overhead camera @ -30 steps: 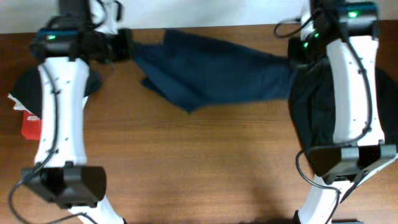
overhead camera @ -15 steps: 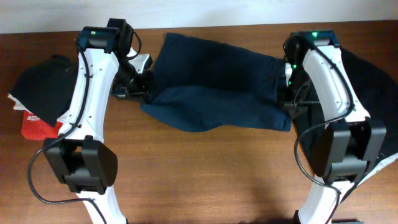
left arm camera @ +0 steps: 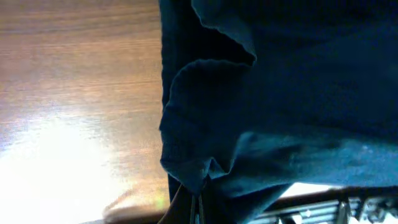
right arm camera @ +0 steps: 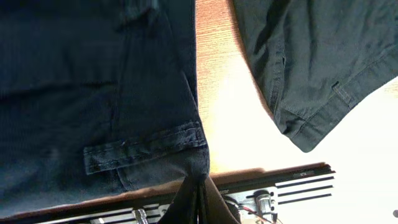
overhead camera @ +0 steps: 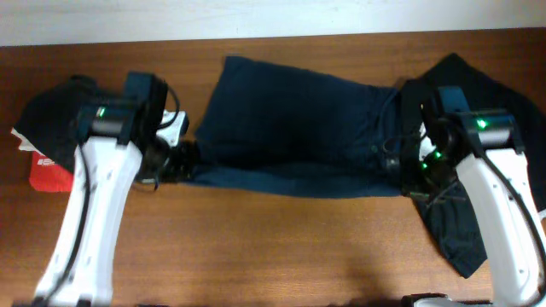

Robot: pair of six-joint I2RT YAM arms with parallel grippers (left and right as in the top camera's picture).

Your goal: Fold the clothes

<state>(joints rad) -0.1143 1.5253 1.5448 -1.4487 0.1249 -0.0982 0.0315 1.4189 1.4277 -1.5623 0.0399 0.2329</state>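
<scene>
**A:** Where is the navy garment [overhead camera: 294,128]?

**B:** Spread on the tabletop [overhead camera: 273,256] between the two sets of jaws. Its near edge is drawn into a nearly straight line from the left jaws to the right jaws.

**A:** Are both gripping it?

**B:** Yes. The left wrist view shows the left jaws pinched together on a bunched corner of it. The right wrist view shows the right jaws clamped on its hem corner.

**A:** Why one at each end?

**B:** My guess is that tension from both ends holds the limp cloth flat, so a fold would come out square.

**A:** And the other clothes?

**B:** A black garment [overhead camera: 465,230] lies just outside the right jaws, partly under that arm, with bare wood between it and the navy one. A dark heap [overhead camera: 51,119] sits beyond the left jaws, apart from the work.
</scene>
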